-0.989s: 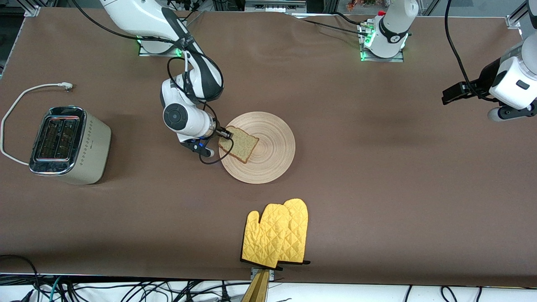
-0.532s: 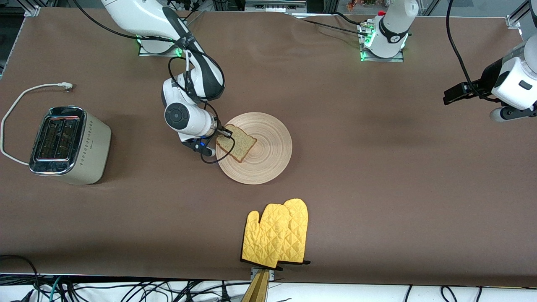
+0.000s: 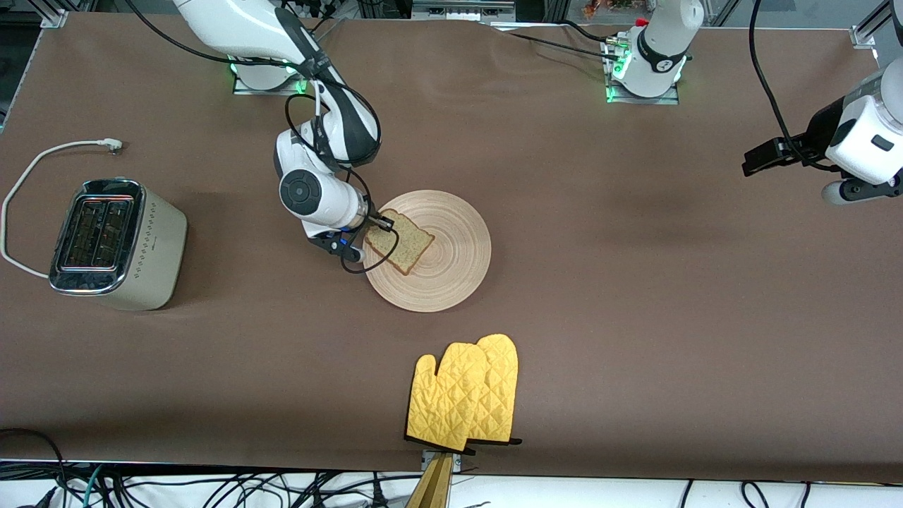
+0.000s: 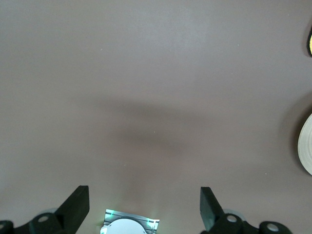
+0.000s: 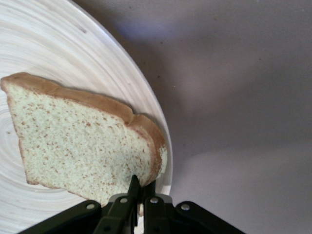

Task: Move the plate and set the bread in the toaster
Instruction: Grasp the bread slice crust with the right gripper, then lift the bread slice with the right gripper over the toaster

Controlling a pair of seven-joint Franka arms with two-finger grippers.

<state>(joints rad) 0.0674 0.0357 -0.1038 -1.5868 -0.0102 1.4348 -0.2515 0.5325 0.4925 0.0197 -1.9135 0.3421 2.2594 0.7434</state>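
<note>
The squarish speckled bread [image 3: 402, 245] lies on the round wooden plate [image 3: 451, 257] in the middle of the table. My right gripper [image 3: 381, 224] is shut on the bread's crust corner, at the plate's rim toward the right arm's end. In the right wrist view the two fingers [image 5: 132, 187] pinch the bread [image 5: 83, 141] over the plate [image 5: 48, 53]. The cream toaster [image 3: 116, 243] stands at the right arm's end of the table, slots up. My left gripper [image 3: 762, 159] hangs open over bare table at the left arm's end; in its wrist view the left gripper [image 4: 145, 195] holds nothing.
A pair of yellow oven mitts [image 3: 465, 395] lies near the table's front edge, nearer to the camera than the plate. The toaster's white cord [image 3: 42, 159] curls beside it. The plate's edge [image 4: 307, 151] shows in the left wrist view.
My right gripper has shut on the bread's corner. Plate and bread have slid slightly toward the right arm's end. The left arm has barely moved.
</note>
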